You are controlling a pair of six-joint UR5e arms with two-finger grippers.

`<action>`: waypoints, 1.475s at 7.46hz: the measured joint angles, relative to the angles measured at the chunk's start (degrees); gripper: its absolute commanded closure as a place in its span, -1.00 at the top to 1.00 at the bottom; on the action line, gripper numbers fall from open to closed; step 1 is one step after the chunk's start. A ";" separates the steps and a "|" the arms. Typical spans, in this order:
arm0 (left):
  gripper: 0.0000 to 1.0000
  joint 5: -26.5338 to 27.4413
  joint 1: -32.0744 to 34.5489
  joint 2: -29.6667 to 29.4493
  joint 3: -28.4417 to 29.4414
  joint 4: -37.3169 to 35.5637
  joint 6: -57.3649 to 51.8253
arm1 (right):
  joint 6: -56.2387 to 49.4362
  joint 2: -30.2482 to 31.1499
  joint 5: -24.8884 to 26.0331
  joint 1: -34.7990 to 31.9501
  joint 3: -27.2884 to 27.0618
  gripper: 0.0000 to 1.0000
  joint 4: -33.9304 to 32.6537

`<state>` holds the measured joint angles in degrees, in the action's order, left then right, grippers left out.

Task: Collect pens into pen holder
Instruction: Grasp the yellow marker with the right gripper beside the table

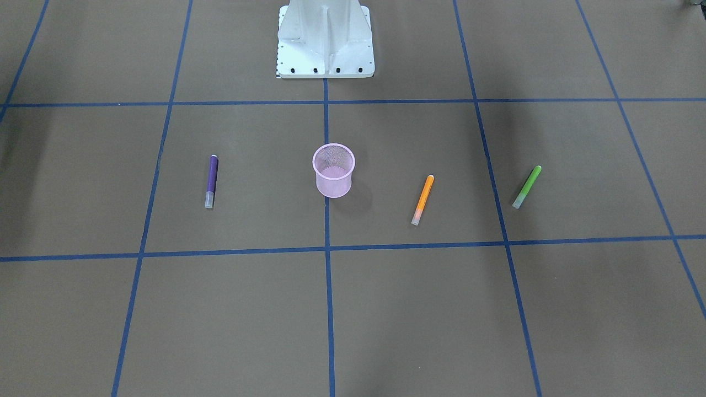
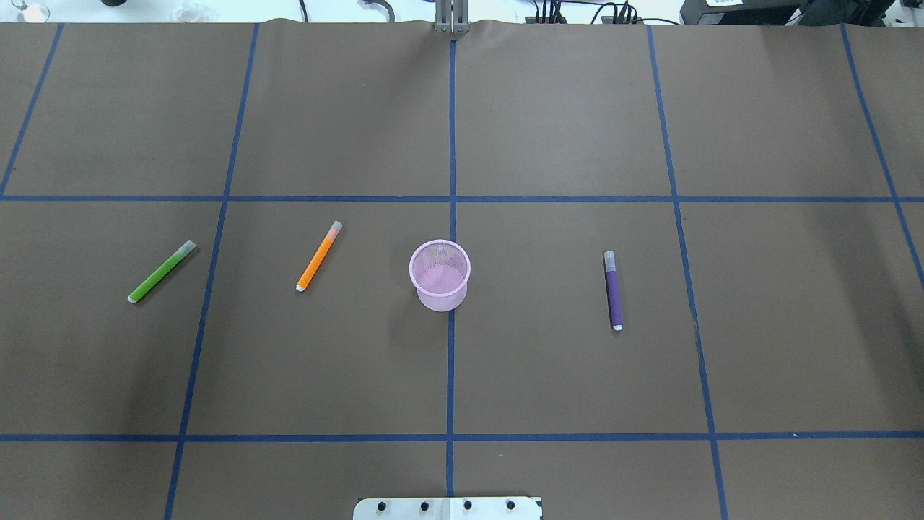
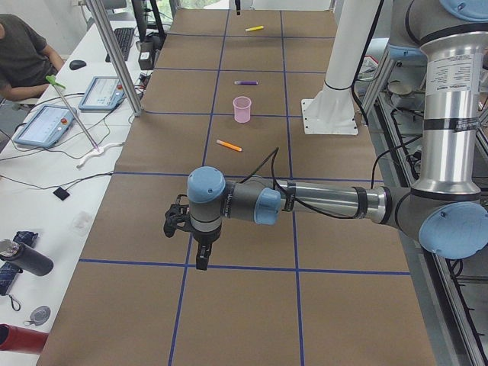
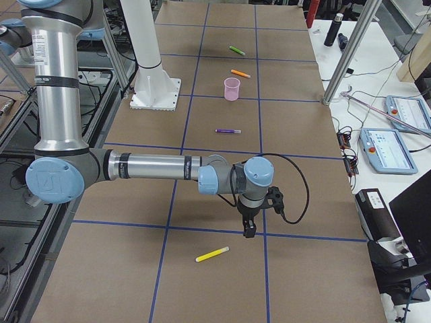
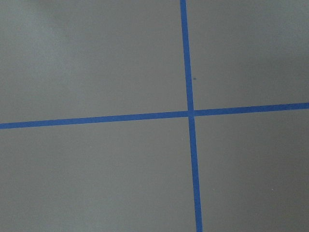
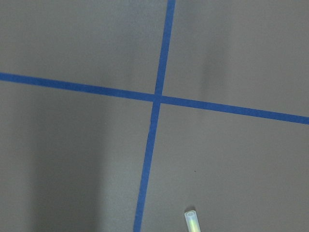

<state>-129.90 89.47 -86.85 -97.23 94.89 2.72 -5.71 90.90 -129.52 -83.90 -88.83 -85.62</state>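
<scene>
Neither tool appears in the overhead or front-facing view, and the wrist cameras show only brown desk, crossing blue tape lines and, in the right one, the end of a pen, with no fingers in frame. The left tool and the right tool show only in the side views, small and dark, each pointing down from a stretched-out arm. Whether their jaws stand apart or together cannot be told. All four pens lie flat on the desk, none in either tool.

The yellow pen is outside both central views. It lies just beside the right tool, a little beyond it toward the desk's end. In the right wrist view only its pale cap end shows, cut off by the bottom edge.

The pen holder stands upright, well apart from both tools and roughly midway between them along the desk. Its mesh interior shows no pens. The purple pen lies between the holder and the right tool, closer to the holder. The orange pen lies on the holder's other side, toward the left tool. The green pen lies further that way, the nearest pen to the left tool.
</scene>
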 measured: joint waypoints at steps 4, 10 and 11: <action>0.99 0.09 -0.07 2.68 -0.96 3.28 0.34 | -1.06 4.34 0.56 2.98 0.45 0.98 8.33; 0.99 0.03 -1.63 4.46 -1.01 6.13 0.46 | -0.87 4.35 3.27 6.30 9.25 0.78 12.41; 0.99 0.01 -1.81 4.48 -1.01 6.13 0.47 | -0.88 4.32 3.12 6.67 10.24 0.74 12.50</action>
<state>-129.89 87.66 -82.37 -98.25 101.03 3.20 -6.60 95.22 -126.39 -77.22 -78.60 -73.13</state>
